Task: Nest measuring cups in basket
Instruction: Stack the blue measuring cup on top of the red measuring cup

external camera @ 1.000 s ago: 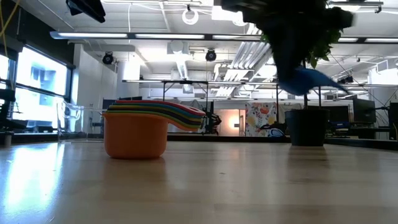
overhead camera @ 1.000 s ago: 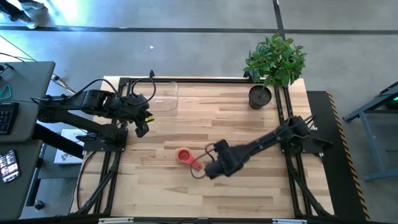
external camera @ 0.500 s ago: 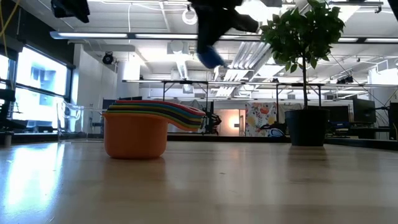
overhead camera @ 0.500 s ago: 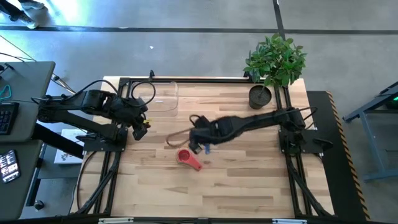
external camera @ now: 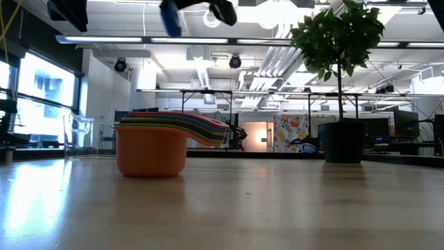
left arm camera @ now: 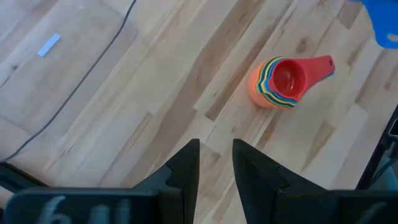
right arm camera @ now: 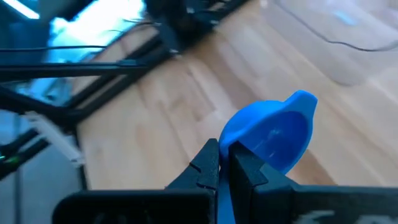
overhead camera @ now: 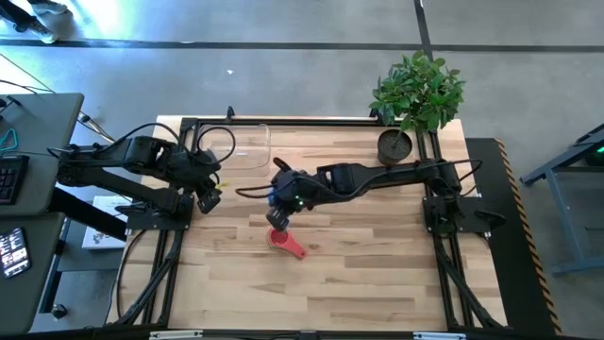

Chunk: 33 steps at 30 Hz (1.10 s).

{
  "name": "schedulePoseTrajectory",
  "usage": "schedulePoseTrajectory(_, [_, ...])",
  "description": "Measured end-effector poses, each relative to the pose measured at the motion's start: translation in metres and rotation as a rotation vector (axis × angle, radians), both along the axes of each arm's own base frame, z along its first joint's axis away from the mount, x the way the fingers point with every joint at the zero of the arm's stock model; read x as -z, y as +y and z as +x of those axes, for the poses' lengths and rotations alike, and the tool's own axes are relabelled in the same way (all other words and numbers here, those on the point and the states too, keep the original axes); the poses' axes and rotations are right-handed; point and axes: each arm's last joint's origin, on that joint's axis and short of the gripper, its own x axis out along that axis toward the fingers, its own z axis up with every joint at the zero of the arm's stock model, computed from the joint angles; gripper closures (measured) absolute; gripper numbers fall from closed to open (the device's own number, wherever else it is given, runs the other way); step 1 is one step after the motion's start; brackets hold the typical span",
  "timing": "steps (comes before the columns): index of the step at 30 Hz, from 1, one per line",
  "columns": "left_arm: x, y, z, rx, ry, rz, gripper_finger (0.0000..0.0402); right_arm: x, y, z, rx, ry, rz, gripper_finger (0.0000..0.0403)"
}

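Observation:
A nested stack of measuring cups (overhead camera: 281, 238) stands on its orange base (external camera: 149, 154) mid-table. The red cup is on top (left arm camera: 287, 76), its handle toward the near right. My right gripper (overhead camera: 281, 200) hovers just far of the stack, shut on the blue cup (overhead camera: 279, 220), which shows high up in the low view (external camera: 170, 17). The clear basket (overhead camera: 241, 146) sits at the far left, apart from both. My left gripper (overhead camera: 209, 198) waits near the table's left edge with a narrow gap between its fingers (left arm camera: 216, 165). My right gripper pinches the blue cup between its two fingers at the bowl's edge (right arm camera: 229, 146); the handle shows between the fingers. The round bowl (right arm camera: 273, 134) sticks out beyond the fingertips. The cup is lifted well clear of the table.
A dark pot with a green plant (overhead camera: 394, 146) stands at the far right corner (external camera: 340, 142). A thin cable (overhead camera: 247, 192) trails from the right gripper over the wood. Bare wood lies on the near side (overhead camera: 359, 283). Dark frame rails run along both sides.
My right gripper has swung from the near right of the stack toward the table's left and far edge, rising and carrying the blue cup. It now hangs over the stack's far side. The stack has stayed put.

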Motion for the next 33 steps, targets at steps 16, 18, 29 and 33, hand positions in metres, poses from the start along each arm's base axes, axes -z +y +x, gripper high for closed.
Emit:
schedulePoseTrajectory(16, [0.000,0.000,0.000,-0.003,-0.006,0.006,0.0316,0.041,0.012,0.025,-0.194,0.050,0.028,0.0402])
schedulePoseTrajectory(18, [0.000,0.000,0.000,-0.008,-0.007,0.014,0.0316,0.047,0.012,0.027,-0.201,0.069,0.019,0.0402])
schedulePoseTrajectory(29, [0.000,0.002,0.000,-0.025,-0.009,0.047,0.0316,0.089,0.022,0.032,-0.321,0.239,0.003,0.0402])
schedulePoseTrajectory(33, [0.000,0.002,0.001,-0.025,-0.009,0.047,0.0316,0.096,0.027,0.029,-0.353,0.287,-0.015,0.0402])
